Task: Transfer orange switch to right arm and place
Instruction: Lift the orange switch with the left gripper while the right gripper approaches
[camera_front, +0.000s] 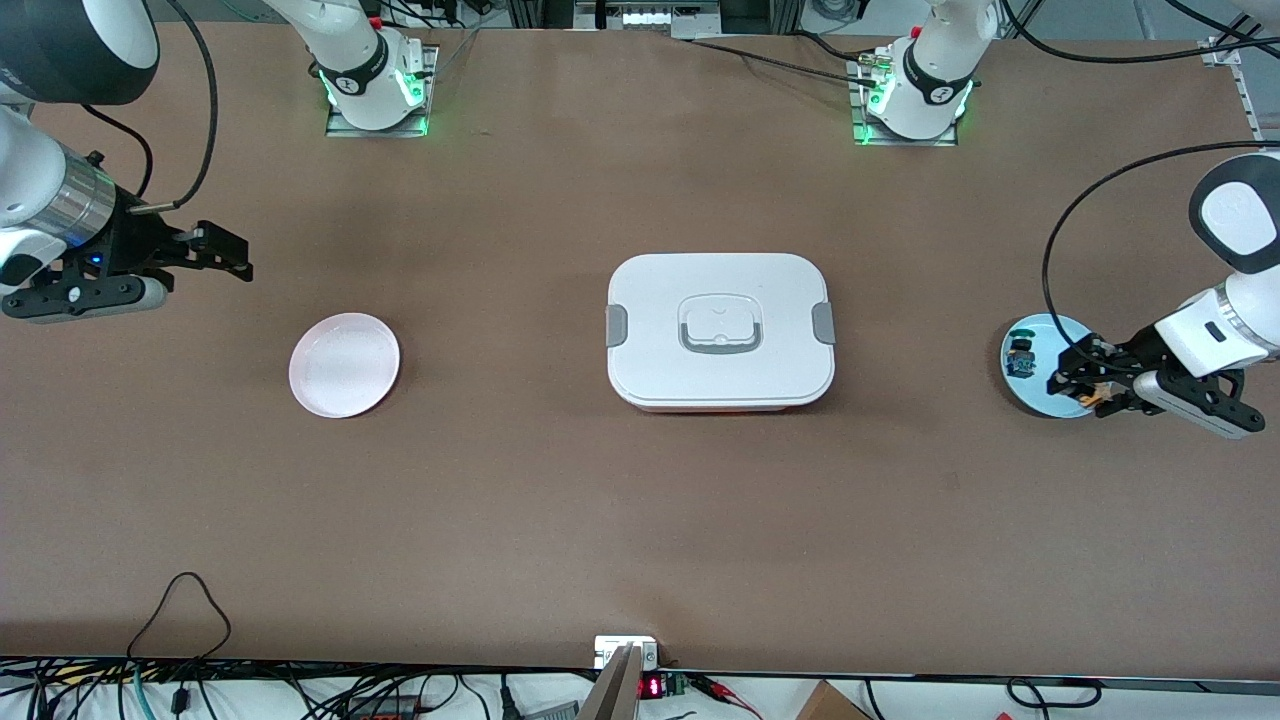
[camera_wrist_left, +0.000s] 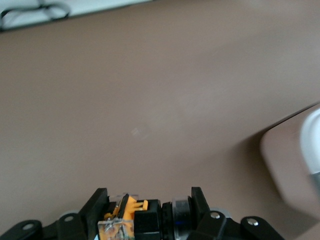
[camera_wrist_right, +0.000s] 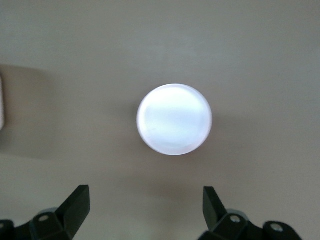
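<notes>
My left gripper (camera_front: 1078, 386) is shut on the orange switch (camera_front: 1096, 398) and holds it over the edge of the light blue plate (camera_front: 1052, 332) at the left arm's end of the table. In the left wrist view the orange switch (camera_wrist_left: 127, 212), with its orange body and black knob, sits clamped between the black fingers of the left gripper (camera_wrist_left: 149, 200). My right gripper (camera_front: 200, 270) is open and empty, up above the table near the pink plate (camera_front: 344, 364). The right wrist view shows the right gripper (camera_wrist_right: 145, 197) wide open, with the pink plate (camera_wrist_right: 174, 119) beneath it.
A white lidded box (camera_front: 720, 330) with grey latches stands mid-table; it also shows in the left wrist view (camera_wrist_left: 300, 165). A tiny blue-bodied part (camera_front: 1020, 358) lies on the blue plate. Cables run along the table edge nearest the front camera.
</notes>
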